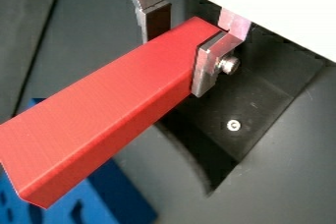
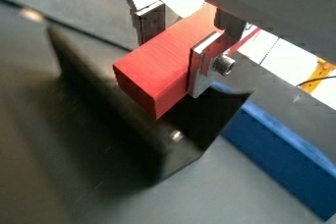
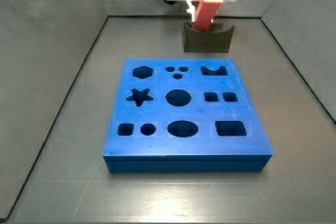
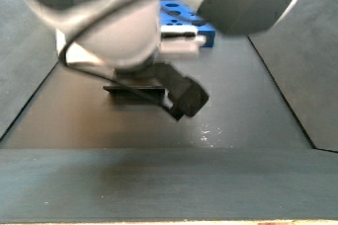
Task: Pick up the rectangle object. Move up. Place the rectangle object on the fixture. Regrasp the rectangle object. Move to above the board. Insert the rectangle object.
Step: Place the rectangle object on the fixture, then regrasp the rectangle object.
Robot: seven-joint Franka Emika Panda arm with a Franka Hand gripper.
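The red rectangle object [image 1: 105, 110] lies between my gripper's [image 1: 180, 56] fingers in both wrist views, gripped near one end. The silver finger plate [image 1: 210, 63] presses one side, and the dark pad of the other finger sits against the opposite side. In a side view the gripper [image 3: 203, 2] hangs over the dark fixture [image 3: 207, 39] at the back, with the red block [image 3: 206, 15] tilted down into the fixture's notch. The fixture also shows under the block in a wrist view [image 2: 118, 110]. The blue board [image 3: 184, 110] with its cut-outs lies in front of the fixture.
Grey side walls [image 3: 73, 81] enclose the dark floor. In a side view the arm's blurred body [image 4: 145, 17] fills the upper part and hides the block. The board's blue edge shows in both wrist views [image 2: 289, 159].
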